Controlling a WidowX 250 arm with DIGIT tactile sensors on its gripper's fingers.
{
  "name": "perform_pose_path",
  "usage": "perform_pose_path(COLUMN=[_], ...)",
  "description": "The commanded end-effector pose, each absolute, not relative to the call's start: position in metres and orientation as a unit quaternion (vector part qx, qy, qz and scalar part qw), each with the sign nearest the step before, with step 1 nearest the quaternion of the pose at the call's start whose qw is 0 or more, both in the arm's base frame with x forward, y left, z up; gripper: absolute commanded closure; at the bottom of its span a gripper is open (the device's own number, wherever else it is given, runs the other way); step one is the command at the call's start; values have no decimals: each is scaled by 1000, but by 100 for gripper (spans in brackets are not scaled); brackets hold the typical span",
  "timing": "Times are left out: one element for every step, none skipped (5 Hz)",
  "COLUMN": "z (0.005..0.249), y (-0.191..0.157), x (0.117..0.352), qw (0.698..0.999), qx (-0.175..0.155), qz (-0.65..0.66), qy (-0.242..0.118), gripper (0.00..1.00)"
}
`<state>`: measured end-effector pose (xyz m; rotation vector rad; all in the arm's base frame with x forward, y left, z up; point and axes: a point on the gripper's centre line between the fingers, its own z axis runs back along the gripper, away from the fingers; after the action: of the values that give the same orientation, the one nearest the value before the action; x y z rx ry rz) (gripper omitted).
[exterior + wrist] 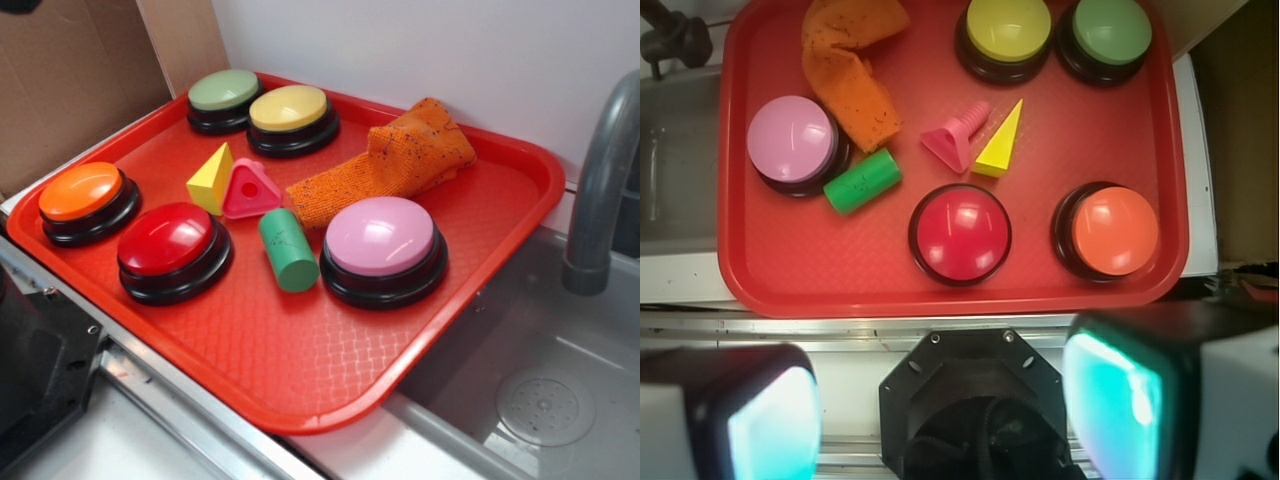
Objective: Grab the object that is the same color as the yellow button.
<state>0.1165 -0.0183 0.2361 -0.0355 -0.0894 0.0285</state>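
The yellow pyramid block (211, 178) (1001, 140) stands near the middle of the red tray (300, 370) (790, 290), touching the pink triangular block (251, 189) (955, 139). The yellow button (290, 118) (1008, 35) sits at the tray's back, beside the pale green button (224, 99) (1110, 35). In the wrist view my gripper (940, 400) hangs high above the tray's near edge. It is open, with its two fingers (765, 415) wide apart and nothing between them. It does not show in the exterior view.
Also on the tray: an orange button (85, 200) (1110, 232), a red button (172, 250) (960, 233), a pink button (383, 250) (792, 142), a green cylinder (288, 250) (862, 181), an orange cloth (400, 160) (845, 70). A sink and grey faucet (600, 190) lie to the right.
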Motion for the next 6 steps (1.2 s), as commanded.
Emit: perform_pose_path(z=[236,218,192,165,131,103], y=[-18,1,12,27,40,47], x=[117,147,179,210,229,240], qw=[999,997,994,985,971,966], qx=[-18,-19,-34,-45,-32,-30], qz=[14,50,96,160,233,253], qy=[-45,-49,-48,-44,-45,-42], gripper=[0,0,0,0,0,0])
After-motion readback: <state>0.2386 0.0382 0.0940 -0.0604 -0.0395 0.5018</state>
